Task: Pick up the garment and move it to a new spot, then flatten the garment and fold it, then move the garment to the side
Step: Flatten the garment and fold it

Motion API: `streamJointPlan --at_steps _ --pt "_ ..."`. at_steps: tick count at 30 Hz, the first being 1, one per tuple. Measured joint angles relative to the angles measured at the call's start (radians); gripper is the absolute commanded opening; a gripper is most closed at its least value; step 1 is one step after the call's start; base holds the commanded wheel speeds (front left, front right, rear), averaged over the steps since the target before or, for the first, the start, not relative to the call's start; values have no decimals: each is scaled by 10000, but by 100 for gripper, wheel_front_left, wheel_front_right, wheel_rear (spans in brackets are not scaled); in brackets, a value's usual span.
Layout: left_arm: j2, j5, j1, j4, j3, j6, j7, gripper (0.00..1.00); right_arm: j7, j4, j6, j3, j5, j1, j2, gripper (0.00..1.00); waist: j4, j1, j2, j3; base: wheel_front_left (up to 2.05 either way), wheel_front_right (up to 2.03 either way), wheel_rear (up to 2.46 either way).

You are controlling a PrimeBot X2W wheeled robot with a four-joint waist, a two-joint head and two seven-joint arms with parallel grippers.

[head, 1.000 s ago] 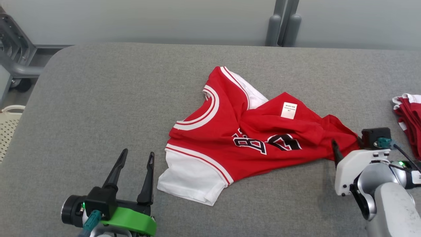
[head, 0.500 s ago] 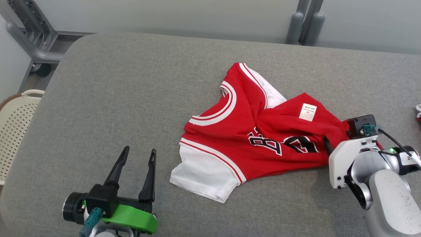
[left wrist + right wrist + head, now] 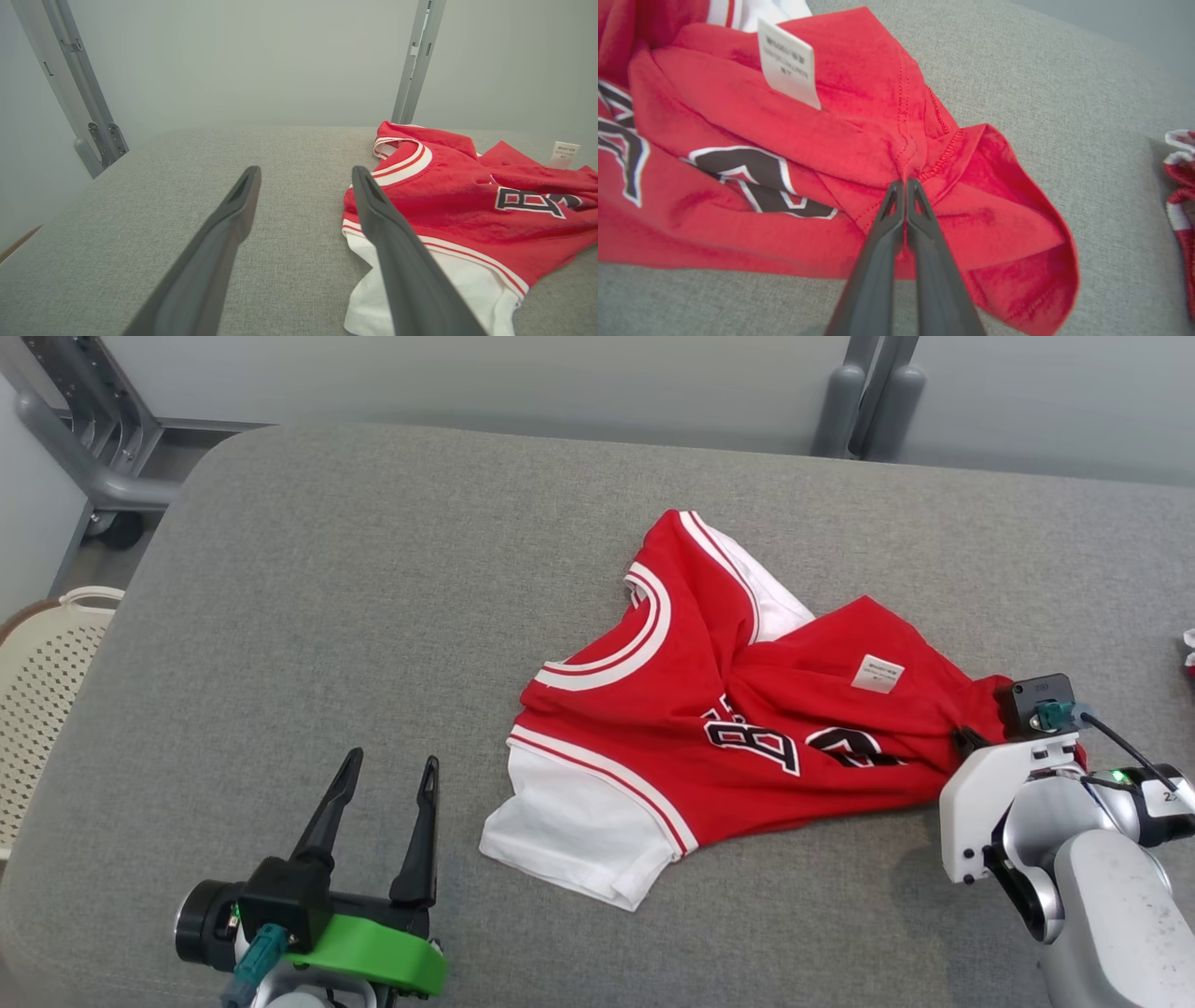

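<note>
Right gripper (image 3: pixel 905 183) pinching crumpled red-white garment (image 3: pixel 653 747) hem; left gripper (image 3: pixel 391 763) spread.

The garment (image 3: pixel 644 728), a red jersey with white sleeves, a white-striped neckline and black, white-edged lettering, is spread crumpled right of the middle of the grey table (image 3: pixel 373 569). Its hem half is folded over, a white label (image 3: pixel 878 674) is exposed, and its right edge is bunched.
</note>
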Motion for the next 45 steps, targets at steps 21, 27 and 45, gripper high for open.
streamJointPlan --at_steps 21,27,45 --pt "-21 35 -321 -261 -355 0 0 100 -1388 1868 0 416 -297 -3596 -1417 0 299 0 0 453 0 0 0" --pt "-23 35 -556 -245 -637 -2 0 100 -2449 3935 2 422 -880 -5222 -2217 0 903 0 0 750 0 0 0" --pt "-4 -42 -619 -127 -1653 -2 0 100 -3463 6671 0 -1156 -2811 -7506 -3026 100 2724 0 0 1279 0 0 0"
